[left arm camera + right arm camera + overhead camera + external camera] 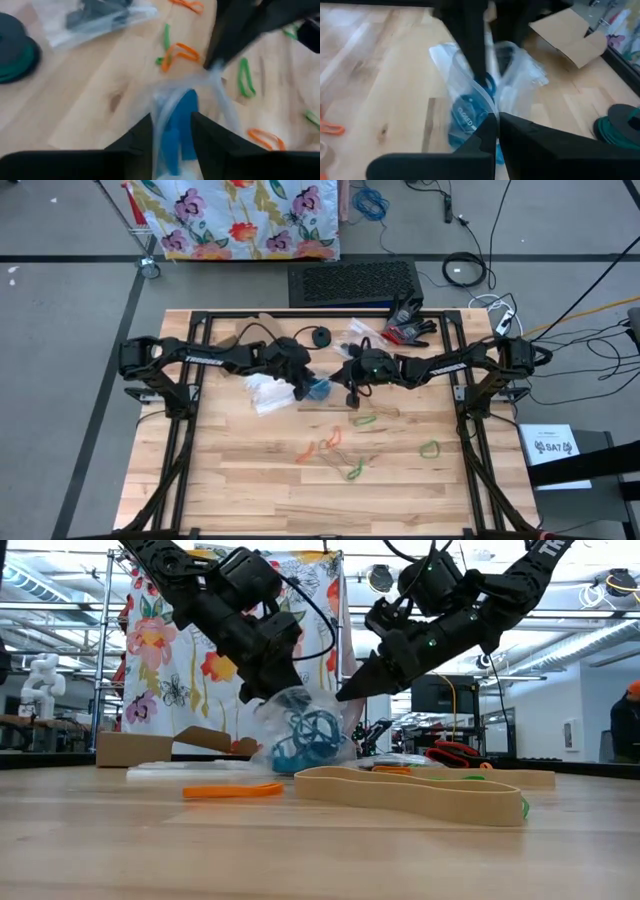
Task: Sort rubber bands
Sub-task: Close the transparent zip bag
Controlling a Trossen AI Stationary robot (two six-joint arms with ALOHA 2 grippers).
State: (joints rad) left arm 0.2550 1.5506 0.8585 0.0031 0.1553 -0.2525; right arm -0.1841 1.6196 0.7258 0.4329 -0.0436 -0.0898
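Clear plastic bag [305,735] w/ blue rubber bands [305,738] inside hangs just above the wood table [240,480], mid-table, betw. both grippers. Loose rubber bands lie nearer the front: wide tan band [410,795], orange band [233,791], green bands [429,448] off to the right. Left gripper [170,135] reaches in from the left, fingers spread around the bag. Right gripper [496,122] angles down from the right, fingers pressed together, pinching the bag's edge
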